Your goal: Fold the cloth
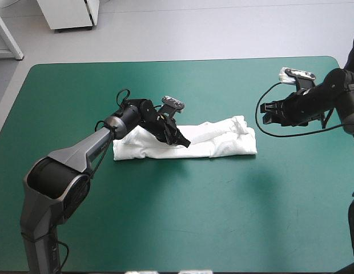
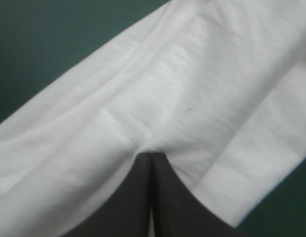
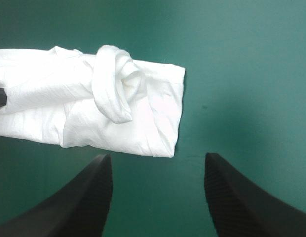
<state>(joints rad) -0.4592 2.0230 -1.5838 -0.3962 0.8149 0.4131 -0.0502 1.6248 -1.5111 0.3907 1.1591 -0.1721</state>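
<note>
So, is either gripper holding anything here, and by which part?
The left gripper is pinched shut on the T-shirt, at a fold near the bundle's middle. The right gripper is open, holding nothing.

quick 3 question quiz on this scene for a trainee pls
1. True or false: the right pincer is shut on the T-shirt.
2. The T-shirt is: A spread flat; B a long folded bundle lying on the teal-green table cover; C lifted in the air.
3. Which pincer grips the T-shirt, and where along it?
Key: 1 false: it is open and clear of the cloth. 2 B. 3 the left pincer, shut near the bundle's middle.
</note>
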